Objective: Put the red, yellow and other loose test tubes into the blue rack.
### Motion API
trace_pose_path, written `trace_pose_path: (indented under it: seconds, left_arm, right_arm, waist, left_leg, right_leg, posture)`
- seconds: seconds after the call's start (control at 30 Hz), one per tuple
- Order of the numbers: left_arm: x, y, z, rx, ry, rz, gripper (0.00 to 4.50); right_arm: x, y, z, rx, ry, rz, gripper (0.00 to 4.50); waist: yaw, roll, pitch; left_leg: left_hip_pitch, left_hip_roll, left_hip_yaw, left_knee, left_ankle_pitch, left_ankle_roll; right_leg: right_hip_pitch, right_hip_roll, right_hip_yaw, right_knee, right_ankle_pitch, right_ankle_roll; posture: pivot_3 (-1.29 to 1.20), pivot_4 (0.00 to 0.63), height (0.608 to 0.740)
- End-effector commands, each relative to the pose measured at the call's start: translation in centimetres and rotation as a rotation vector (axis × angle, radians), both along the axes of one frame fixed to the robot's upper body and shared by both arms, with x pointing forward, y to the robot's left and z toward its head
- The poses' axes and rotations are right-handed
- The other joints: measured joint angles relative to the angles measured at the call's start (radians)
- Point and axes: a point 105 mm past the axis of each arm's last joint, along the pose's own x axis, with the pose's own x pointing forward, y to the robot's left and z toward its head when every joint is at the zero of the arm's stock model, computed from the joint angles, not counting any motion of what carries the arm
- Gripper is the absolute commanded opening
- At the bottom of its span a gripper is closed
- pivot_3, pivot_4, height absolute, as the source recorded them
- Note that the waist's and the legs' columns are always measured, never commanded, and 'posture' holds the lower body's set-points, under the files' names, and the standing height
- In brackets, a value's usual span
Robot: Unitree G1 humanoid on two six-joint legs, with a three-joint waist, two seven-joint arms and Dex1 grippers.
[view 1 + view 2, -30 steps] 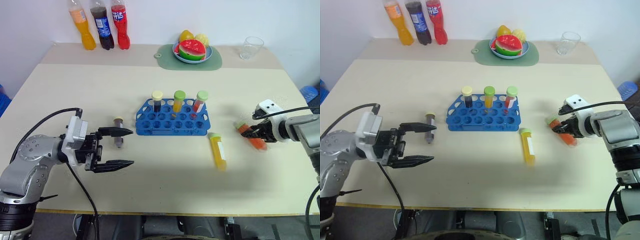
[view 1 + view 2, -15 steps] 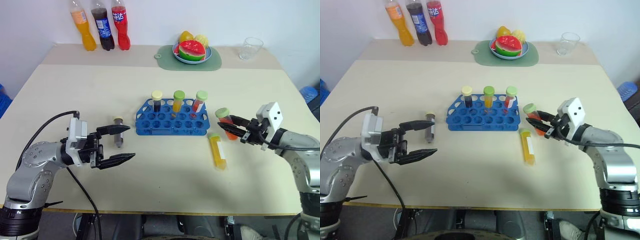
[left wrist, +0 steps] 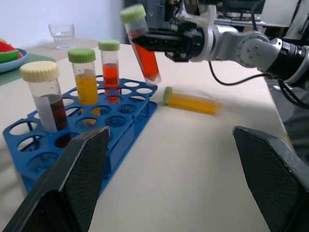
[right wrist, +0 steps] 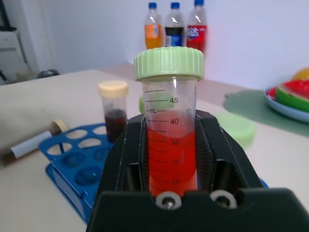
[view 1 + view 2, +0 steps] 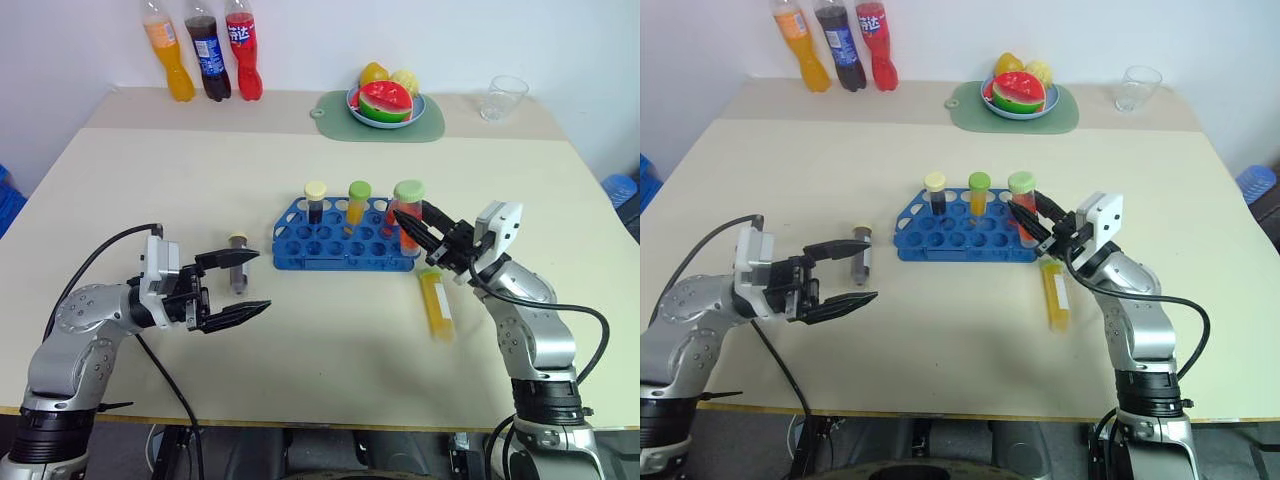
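Note:
The blue rack (image 5: 345,248) stands mid-table with three capped tubes upright in its back row. My right gripper (image 5: 402,222) is shut on the red test tube (image 4: 171,145), which has a green cap. It holds the tube nearly upright, slightly tilted, over the rack's right end (image 3: 143,44). The yellow test tube (image 5: 436,304) lies flat on the table just right of the rack. A dark brown tube (image 5: 237,274) with a pale cap lies left of the rack. My left gripper (image 5: 250,284) is open beside it, level, with one finger (image 5: 225,260) just in front of the tube.
Three soda bottles (image 5: 205,52) stand at the table's back left. A fruit plate (image 5: 417,108) sits on a green mat (image 5: 335,124) at the back centre, and a clear glass (image 5: 503,95) at the back right. Cables trail from both arms.
My right gripper has carried the red tube leftward from the table's right side to the rack's right end, raising it nearly upright. The left gripper has hardly moved.

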Motion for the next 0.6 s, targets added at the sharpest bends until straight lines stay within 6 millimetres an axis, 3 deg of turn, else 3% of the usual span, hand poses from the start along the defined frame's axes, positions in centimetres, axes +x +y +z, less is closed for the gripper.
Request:
trace_pose_path:
  seconds: [0.03, 0.6]
  left_arm:
    - [0.1, 0.2, 0.6, 0.003, -0.047, 0.017, 4.22]
    - [0.1, 0.1, 0.4, -0.015, -0.055, 0.060, 4.22]
  right_arm:
    - [0.0, 0.4, -0.1, 0.005, -0.031, 0.008, 0.80]
    - [1.5, 2.7, -3.3, 0.003, 0.004, 0.050, 0.80]
  waist:
    - [-0.001, 0.000, 0.000]
    - [-0.007, -0.001, -0.002]
  left_leg:
    - [0.000, 0.000, 0.000, 0.000, 0.000, 0.000]
    - [0.002, 0.001, 0.000, 0.000, 0.000, 0.000]
  right_leg:
    - [0.000, 0.000, 0.000, 0.000, 0.000, 0.000]
    - [0.000, 0.000, 0.000, 0.001, 0.000, 0.000]
  posture:
    - [0.00, 0.150, 0.740]
    - [0.00, 0.150, 0.740]
